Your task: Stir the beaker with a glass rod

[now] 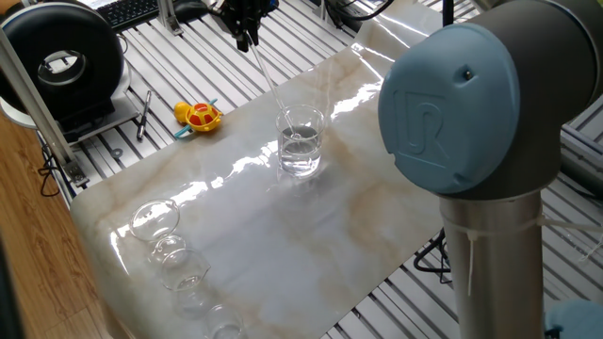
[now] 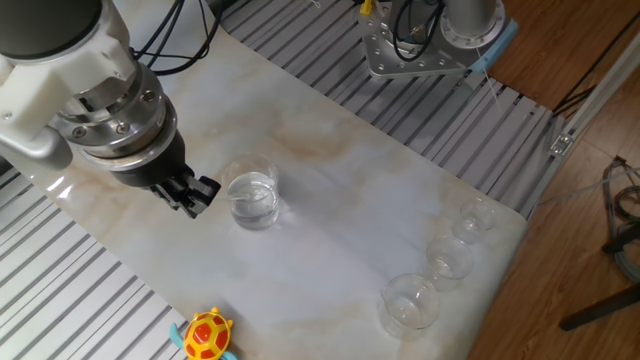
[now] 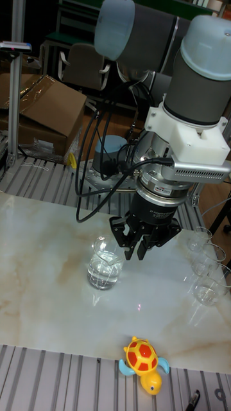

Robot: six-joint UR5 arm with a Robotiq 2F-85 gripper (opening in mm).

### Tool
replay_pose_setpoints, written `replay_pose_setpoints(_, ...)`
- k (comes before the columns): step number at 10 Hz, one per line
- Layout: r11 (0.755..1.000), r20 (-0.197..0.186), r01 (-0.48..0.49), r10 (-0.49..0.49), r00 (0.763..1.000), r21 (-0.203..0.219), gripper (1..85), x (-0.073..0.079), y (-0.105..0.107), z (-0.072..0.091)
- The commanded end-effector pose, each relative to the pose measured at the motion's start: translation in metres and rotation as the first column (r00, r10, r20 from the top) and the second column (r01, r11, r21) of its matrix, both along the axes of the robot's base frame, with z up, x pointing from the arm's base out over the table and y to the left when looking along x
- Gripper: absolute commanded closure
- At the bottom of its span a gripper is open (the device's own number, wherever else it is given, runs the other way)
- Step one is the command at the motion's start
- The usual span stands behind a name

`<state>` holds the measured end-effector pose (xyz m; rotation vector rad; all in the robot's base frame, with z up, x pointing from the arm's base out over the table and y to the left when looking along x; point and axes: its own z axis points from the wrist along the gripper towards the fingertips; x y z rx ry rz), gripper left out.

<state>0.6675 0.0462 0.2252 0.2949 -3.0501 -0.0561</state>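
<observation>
glass beaker (image 1: 301, 141) stands upright near the middle of the marble-patterned desk (image 1: 283, 235), part full of clear liquid. slanting out of it, the glass rod (image 1: 271, 85) runs from the liquid up and over the rim to the pincer (image 1: 246, 40), whose dark fingers are clamped together on the rod's top end. in the other fixed view the pincer (image 2: 195, 192) hangs just beside the beaker (image 2: 251, 198), off to the side rather than straight above it; the rod is too thin to make out there. a yellow and red toy turtle (image 1: 198, 116) sits at the desk's edge, well apart. three smaller clear glass vessels (image 1: 155, 219) cluster at the far end.
</observation>
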Motion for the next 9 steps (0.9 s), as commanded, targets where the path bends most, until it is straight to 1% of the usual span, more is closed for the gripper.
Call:
replay_pose_setpoints(1,1.0,0.003,0.007,-0.007,1.0,0.006,57.7,-0.0002,0.0038,-0.0002)
replay_pose_setpoints(9,1.0,0.004,0.008,-0.007,1.0,-0.015,61.7,-0.0007,0.0005,0.0014)
